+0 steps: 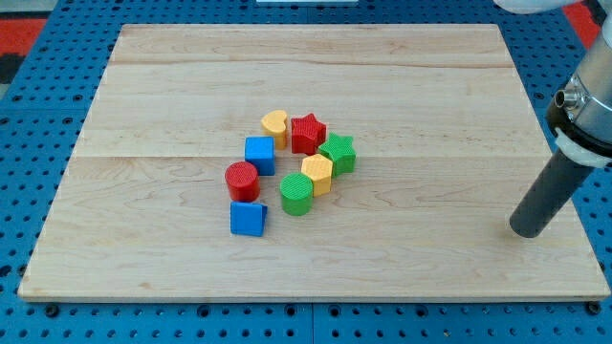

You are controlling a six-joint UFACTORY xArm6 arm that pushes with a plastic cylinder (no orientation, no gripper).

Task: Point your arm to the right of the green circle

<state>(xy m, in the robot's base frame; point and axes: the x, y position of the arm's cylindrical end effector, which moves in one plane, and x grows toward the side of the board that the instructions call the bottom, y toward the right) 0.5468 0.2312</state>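
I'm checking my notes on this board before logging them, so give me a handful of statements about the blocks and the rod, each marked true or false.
1. My tip rests far toward the view's right of the whole cluster of blocks. True.
2. My tip touches the green circle. False: it stands well apart from it, with bare board between.
3. The yellow hexagon sits right beside the green circle, toward the view's upper right of it. True.
4. The red circle lies at the view's right of the green star. False: it lies at the view's left of it.
5. The red star sits next to the yellow heart. True.
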